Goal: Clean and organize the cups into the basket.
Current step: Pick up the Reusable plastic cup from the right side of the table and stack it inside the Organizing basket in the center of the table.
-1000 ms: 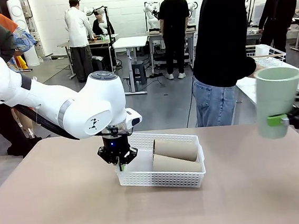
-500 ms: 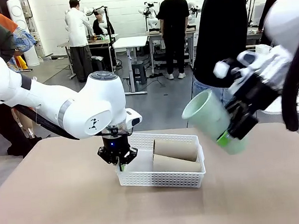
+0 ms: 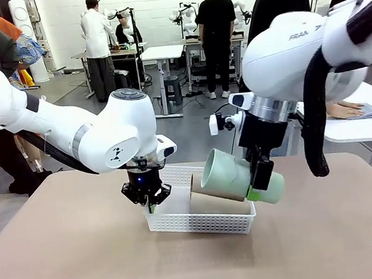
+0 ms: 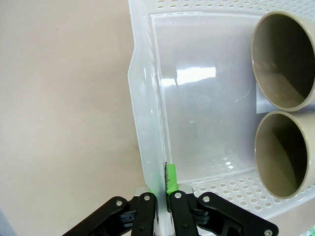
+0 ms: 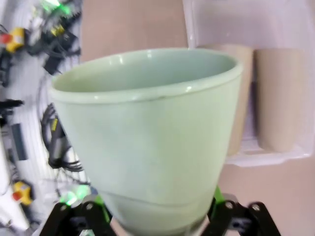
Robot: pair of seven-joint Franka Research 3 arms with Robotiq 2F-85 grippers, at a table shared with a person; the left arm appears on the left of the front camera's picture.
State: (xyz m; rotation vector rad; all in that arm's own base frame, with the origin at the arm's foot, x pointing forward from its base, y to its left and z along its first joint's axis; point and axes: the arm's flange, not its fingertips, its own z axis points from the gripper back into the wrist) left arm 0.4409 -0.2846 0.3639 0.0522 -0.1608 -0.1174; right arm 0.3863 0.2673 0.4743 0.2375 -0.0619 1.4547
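Note:
The white lattice basket (image 3: pixel 197 223) sits mid-table with two tan-brown cups (image 4: pixel 285 66) (image 4: pixel 283 152) lying side by side in its right half, mouths toward the left wrist camera. My left gripper (image 3: pixel 147 196) is shut on the basket's left wall (image 4: pixel 147 123), its fingers (image 4: pixel 170 179) pinching the rim. My right gripper (image 3: pixel 263 177) is shut on a pale mint green cup (image 3: pixel 229 173) near its base, holding it tilted on its side just above the tan cups (image 3: pixel 213 206). In the right wrist view the green cup (image 5: pixel 147 128) is close up, with the basket's rim (image 5: pixel 256 157) beyond.
A person in black stands at the far side, right of centre, a hand resting on a white side table (image 3: pixel 349 127). The tan tabletop (image 3: pixel 86 268) is open in front and to the left of the basket.
My right arm has swung in from the far right with the green cup, tipping it from upright onto its side over the basket. The left gripper and basket have stayed put.

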